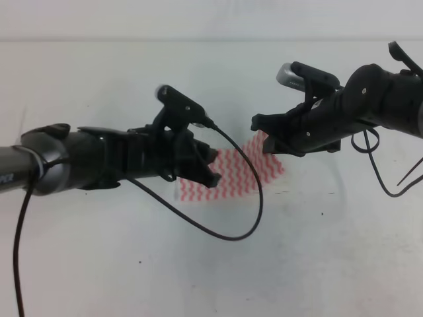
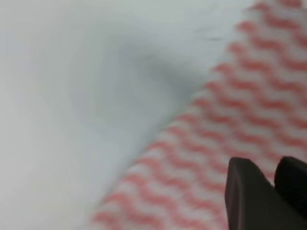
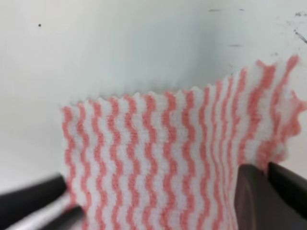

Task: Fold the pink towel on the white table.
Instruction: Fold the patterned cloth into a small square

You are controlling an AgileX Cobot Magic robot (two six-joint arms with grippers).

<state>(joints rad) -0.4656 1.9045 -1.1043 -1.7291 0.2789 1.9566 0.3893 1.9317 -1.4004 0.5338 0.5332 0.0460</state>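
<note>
The pink towel (image 1: 234, 178), with pink and white wavy stripes, lies at the middle of the white table (image 1: 297, 264) between my two arms. My left gripper (image 1: 213, 173) sits over its left part. In the blurred left wrist view the fingers (image 2: 249, 201) are a little apart over the towel (image 2: 230, 120). My right gripper (image 1: 263, 135) holds the towel's far right corner, which is raised off the table. In the right wrist view the towel (image 3: 163, 158) hangs up in front of the camera, its curled corner pinched between the shut fingers (image 3: 254, 196).
A black cable (image 1: 251, 218) loops from my left arm over the table in front of the towel. Another cable (image 1: 380, 178) hangs from my right arm. A blurred dark shape (image 3: 29, 201) shows at the lower left of the right wrist view.
</note>
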